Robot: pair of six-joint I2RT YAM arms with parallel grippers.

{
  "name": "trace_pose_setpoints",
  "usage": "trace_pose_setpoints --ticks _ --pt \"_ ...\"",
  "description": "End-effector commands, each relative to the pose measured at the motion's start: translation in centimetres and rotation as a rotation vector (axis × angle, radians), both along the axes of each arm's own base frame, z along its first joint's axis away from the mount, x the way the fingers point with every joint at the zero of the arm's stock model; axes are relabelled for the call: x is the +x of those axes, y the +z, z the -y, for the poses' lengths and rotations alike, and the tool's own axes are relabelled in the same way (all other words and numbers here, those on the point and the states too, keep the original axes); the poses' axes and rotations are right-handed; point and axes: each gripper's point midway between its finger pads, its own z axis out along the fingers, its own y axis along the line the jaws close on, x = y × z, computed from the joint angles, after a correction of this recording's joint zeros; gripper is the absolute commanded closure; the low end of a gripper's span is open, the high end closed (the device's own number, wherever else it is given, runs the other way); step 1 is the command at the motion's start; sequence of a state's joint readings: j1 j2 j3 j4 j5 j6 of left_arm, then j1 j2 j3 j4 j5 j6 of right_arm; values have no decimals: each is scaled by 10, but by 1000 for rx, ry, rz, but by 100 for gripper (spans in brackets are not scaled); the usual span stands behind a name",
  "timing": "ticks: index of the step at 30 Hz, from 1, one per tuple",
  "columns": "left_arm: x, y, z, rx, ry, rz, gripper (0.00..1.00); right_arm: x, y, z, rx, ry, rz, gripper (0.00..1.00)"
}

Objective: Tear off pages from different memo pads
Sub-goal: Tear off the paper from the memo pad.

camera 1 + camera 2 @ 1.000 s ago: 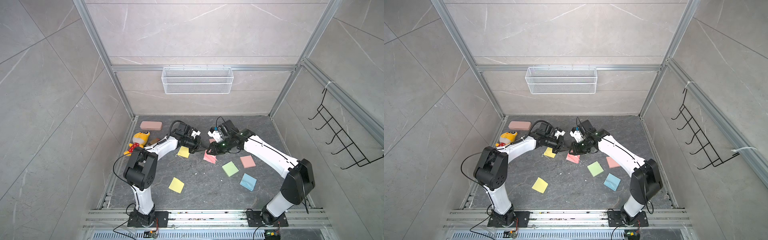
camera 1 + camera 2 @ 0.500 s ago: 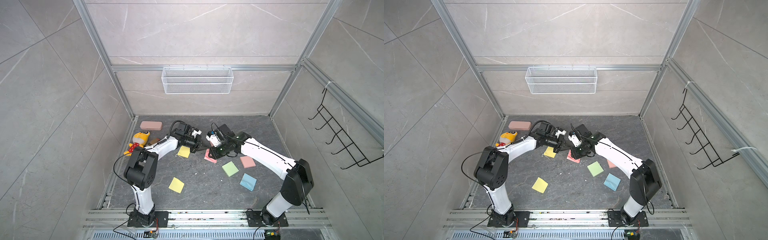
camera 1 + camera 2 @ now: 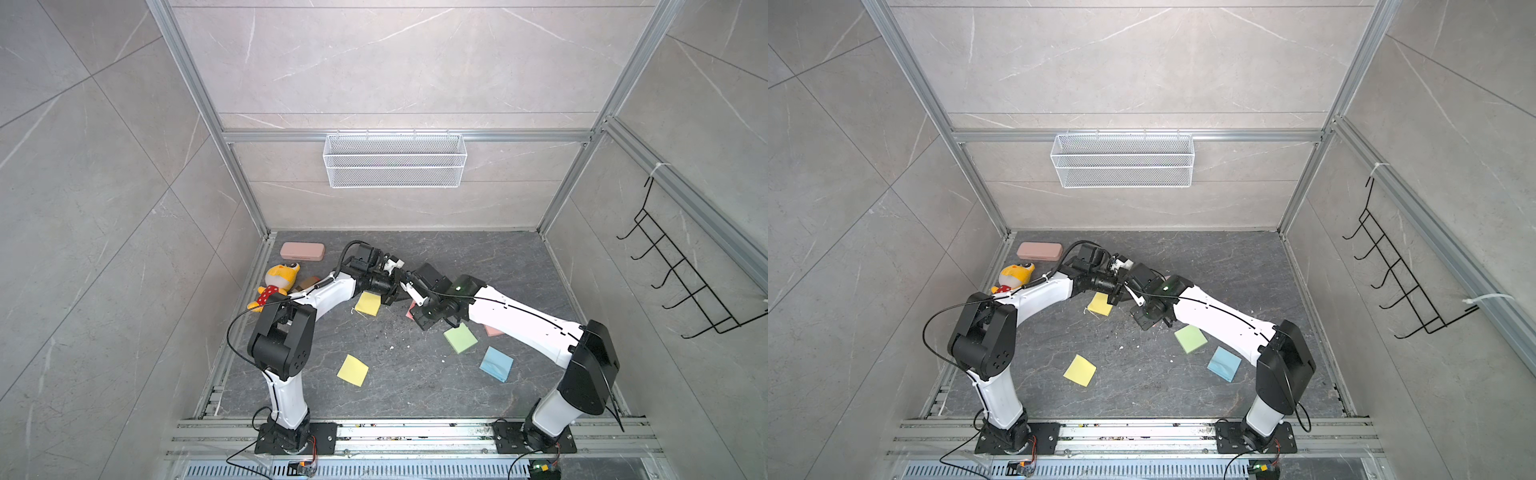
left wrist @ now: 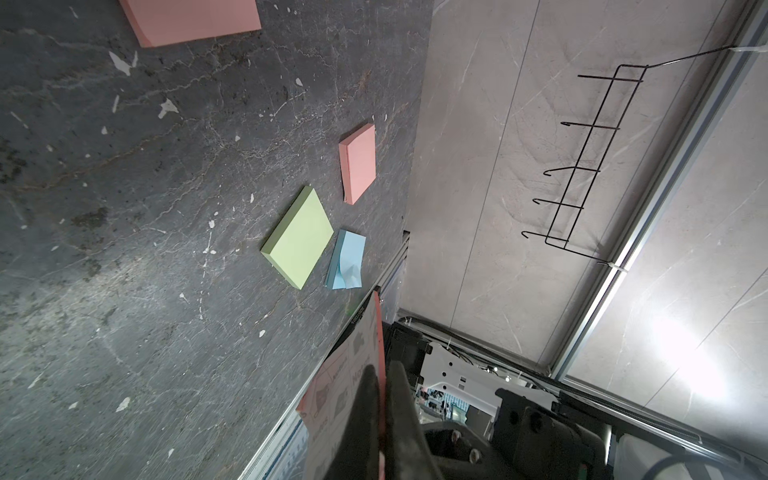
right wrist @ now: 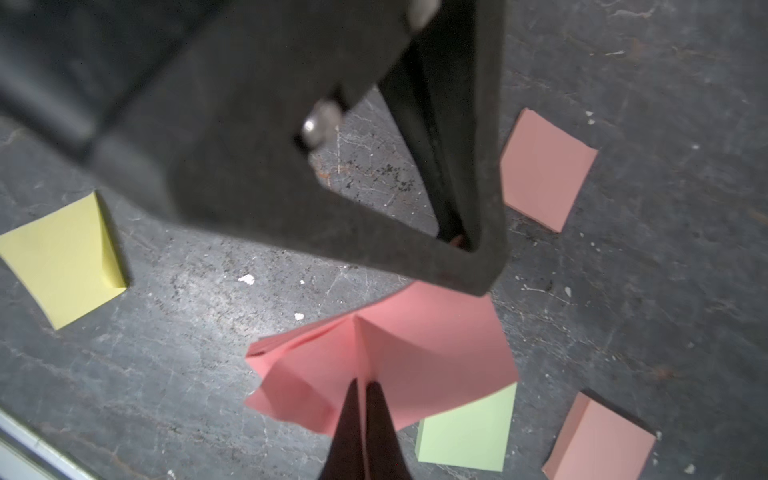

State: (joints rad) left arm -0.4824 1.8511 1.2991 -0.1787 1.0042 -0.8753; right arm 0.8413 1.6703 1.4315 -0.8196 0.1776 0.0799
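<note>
1. The left gripper [image 4: 383, 370] is pressed shut on one edge of the pink pad [image 5: 286, 343], which is held off the floor [image 3: 478, 257] mid-cell. The right gripper [image 5: 365, 385] pinches a raised fold of its top page [image 5: 428, 345].
2. The grippers meet tip to tip, so each arm bars the other's way across.
3. A yellow pad [image 3: 367, 303] lies just beside the left arm [image 3: 328, 291]. A green pad [image 3: 460, 337] lies just beside the right gripper, toward the front, with a blue pad [image 3: 496, 363] near it.
4. A salmon pad [image 3: 493, 331] is half hidden under the right arm [image 3: 519, 320]; a second salmon pad [image 5: 544, 170] lies past the grippers.
5. A second yellow pad [image 3: 352, 370] lies alone near the front.
6. A case [image 3: 302, 251] and plush toy [image 3: 278, 282] sit in the back-left corner, behind the left arm.
7. Walls [image 3: 395, 208] close three sides and a rail [image 3: 415, 432] closes the front; the back-right floor is bare.
</note>
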Motion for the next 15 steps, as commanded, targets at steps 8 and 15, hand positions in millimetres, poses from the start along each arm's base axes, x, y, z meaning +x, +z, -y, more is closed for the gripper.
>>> trace_pose_setpoints --ticks 8,15 --pt "9 24 -18 -125 22 48 70 9 21 2 -42 33 76 100" --pt "7 35 -35 -224 88 154 44 7 33 -5 3 36 44 100"
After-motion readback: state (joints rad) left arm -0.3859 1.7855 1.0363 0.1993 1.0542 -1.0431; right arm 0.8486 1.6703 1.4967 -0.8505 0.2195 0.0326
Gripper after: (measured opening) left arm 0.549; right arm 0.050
